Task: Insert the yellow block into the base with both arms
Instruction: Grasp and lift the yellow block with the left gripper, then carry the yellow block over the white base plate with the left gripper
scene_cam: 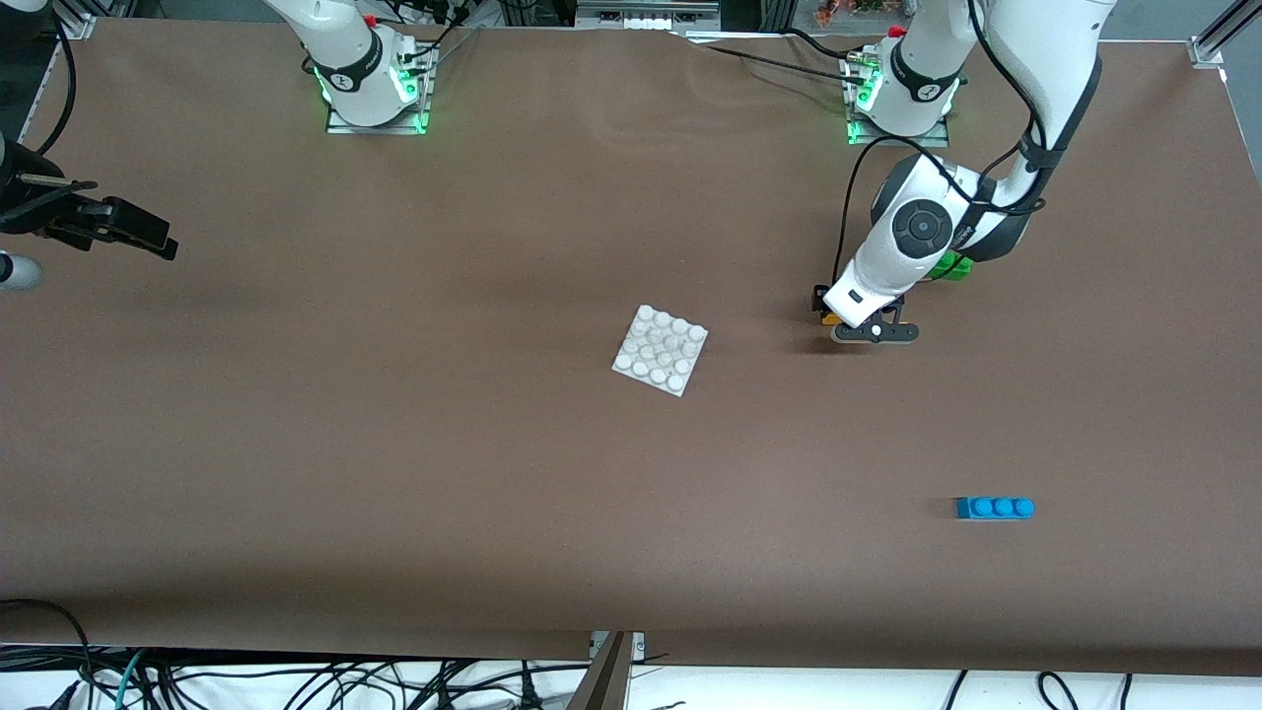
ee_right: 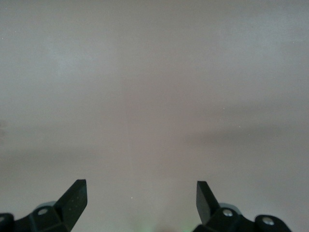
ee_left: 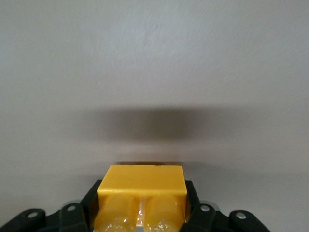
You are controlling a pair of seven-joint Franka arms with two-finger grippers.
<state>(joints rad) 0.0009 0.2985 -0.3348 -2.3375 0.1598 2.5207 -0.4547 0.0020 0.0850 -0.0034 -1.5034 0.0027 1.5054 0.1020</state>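
Note:
The yellow block (ee_left: 142,180) sits between the black fingers of my left gripper (ee_left: 143,212), which is shut on it, studs toward the camera. In the front view that gripper (scene_cam: 834,316) is low over the table toward the left arm's end, and only a sliver of the yellow block (scene_cam: 830,319) shows under the wrist. The white studded base (scene_cam: 661,350) lies flat mid-table, apart from both grippers. My right gripper (scene_cam: 133,232) waits above the right arm's end of the table; in its wrist view it (ee_right: 141,193) is open, with only bare table between the fingers.
A green brick (scene_cam: 952,265) lies partly hidden by the left arm's wrist, farther from the front camera than the yellow block. A blue three-stud brick (scene_cam: 994,508) lies nearer to the front camera at the left arm's end. Cables hang past the table's front edge.

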